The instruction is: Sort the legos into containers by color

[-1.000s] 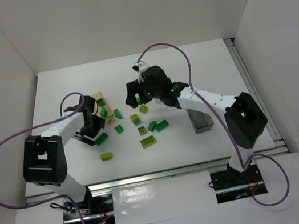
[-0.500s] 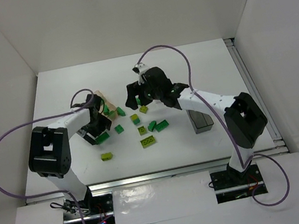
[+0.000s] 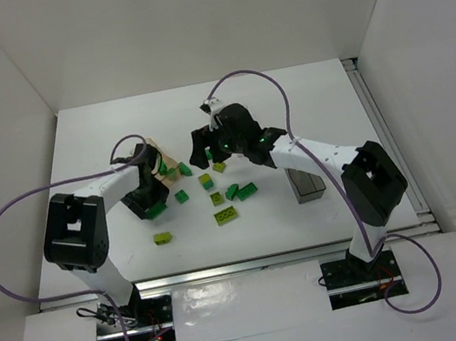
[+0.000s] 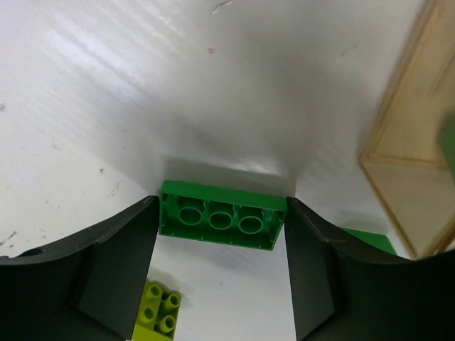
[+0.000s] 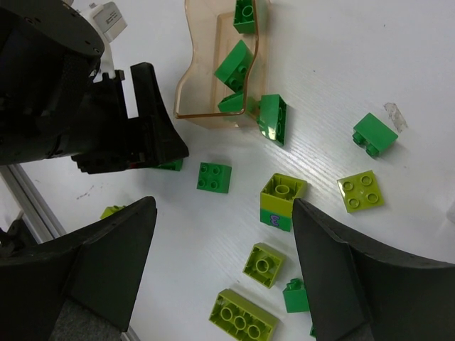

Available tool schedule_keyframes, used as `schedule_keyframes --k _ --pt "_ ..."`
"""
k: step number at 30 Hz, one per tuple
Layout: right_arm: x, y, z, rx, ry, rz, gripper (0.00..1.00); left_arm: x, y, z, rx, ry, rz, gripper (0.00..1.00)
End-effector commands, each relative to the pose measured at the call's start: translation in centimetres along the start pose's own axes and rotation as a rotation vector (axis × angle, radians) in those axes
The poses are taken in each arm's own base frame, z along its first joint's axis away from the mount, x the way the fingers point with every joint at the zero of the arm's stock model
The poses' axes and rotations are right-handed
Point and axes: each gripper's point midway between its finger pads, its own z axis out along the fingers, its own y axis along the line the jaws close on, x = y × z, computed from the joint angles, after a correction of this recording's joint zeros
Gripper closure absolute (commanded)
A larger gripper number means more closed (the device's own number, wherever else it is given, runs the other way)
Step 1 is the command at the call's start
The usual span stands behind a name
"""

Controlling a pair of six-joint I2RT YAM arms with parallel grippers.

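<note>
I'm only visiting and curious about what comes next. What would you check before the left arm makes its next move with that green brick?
1. Green brick lies between the left fingers: ok.
2. Fingers pressed firmly on both its ends: cannot tell.
3. Lime brick lies apart from the green brick: ok.
4. Tan box, with green bricks inside, stands close by: ok.
5. Right fingers open, holding nothing: ok.

A green brick (image 4: 222,217) lies underside up on the white tabletop (image 4: 142,92), its ends right against two black fingers (image 4: 106,263). A small lime brick (image 4: 158,309) sits nearer; a see-through plastic box (image 4: 405,135) stands at the right.
</note>
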Motion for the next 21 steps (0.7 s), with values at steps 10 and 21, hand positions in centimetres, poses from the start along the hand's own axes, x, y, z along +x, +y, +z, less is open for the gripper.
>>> schedule_keyframes --k 10,21 --pt "-0.7 0.7 -0.2 -0.013 -0.038 -0.006 0.16 -5.3 0.0 -9.9 0.139 -0.212 0.021 0.28" --pt "-0.9 0.2 -2.0 0.032 -0.049 -0.022 0.16 -11.1 -5.7 -9.1 0.168 -0.238 -0.022 0.29"
